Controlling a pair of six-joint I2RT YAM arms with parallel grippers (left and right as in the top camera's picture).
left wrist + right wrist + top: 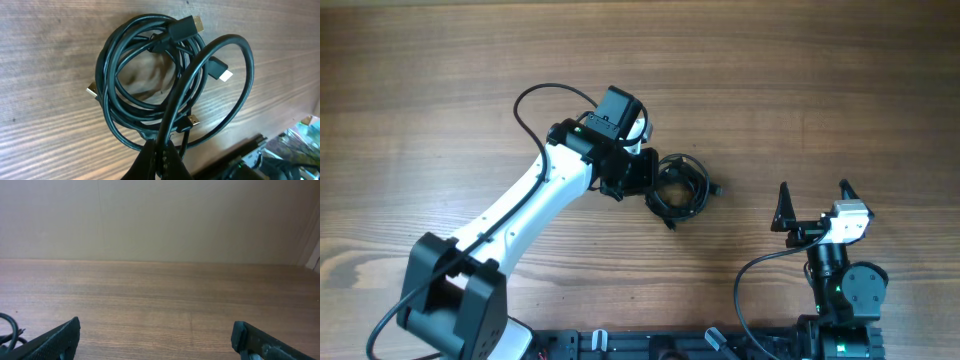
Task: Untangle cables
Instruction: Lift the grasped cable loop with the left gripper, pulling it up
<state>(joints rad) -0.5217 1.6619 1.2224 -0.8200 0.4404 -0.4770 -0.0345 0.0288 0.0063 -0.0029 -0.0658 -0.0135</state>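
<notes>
The cables [670,208] lie as a small tangled coil of thin black cord at the middle of the wooden table. In the left wrist view the cables [106,85] show several loops, a flat black plug [182,29] at the top and a silver-tipped plug [220,70] on the right. My left gripper [650,180] sits at the coil's left edge. The left gripper [162,150] is shut on one strand, which arches up from the coil. My right gripper [815,200] stands open to the right of the coil and apart from it, with nothing between its fingers.
The right wrist view looks along bare wood table [160,290] to a pale wall, with my right gripper [155,345] low in frame and a bit of cable [10,330] at the left edge. A thick arm cable [535,100] loops behind the left arm.
</notes>
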